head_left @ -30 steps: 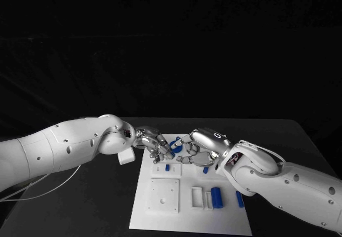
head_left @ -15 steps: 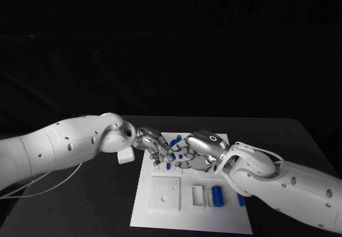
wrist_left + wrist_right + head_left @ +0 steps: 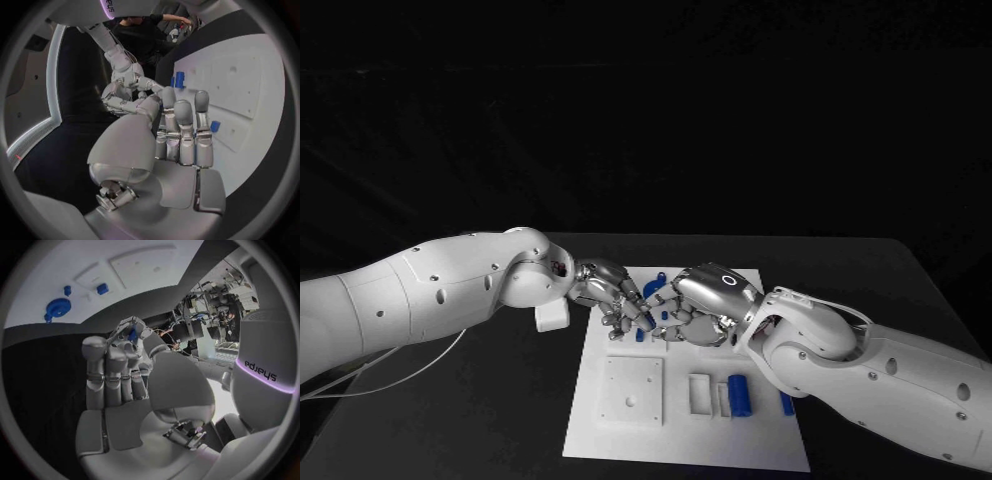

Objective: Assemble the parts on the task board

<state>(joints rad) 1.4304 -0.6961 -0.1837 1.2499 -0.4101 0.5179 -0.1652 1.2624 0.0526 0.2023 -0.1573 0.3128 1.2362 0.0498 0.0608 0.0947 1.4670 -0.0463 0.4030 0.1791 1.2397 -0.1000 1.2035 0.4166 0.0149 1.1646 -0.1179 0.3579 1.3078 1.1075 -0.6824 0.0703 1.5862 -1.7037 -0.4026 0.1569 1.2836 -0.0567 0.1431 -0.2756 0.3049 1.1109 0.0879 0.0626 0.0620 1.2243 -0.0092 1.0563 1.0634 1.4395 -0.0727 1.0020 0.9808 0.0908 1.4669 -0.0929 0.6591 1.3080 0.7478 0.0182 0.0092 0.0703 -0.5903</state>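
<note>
1. Task board (image 3: 687, 445) lies mid-bench; parts (image 3: 737, 398) rest near.
2. Left robot hand (image 3: 613, 297) and right robot hand (image 3: 692, 310) meet over its far end; grips unclear.
3. Best to align slowly before pressing.

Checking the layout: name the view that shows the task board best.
Head view: nearly the whole task board shows from above, edges and recesses included. Each wrist view catches a curved stretch of it, seen at a slant.
</note>
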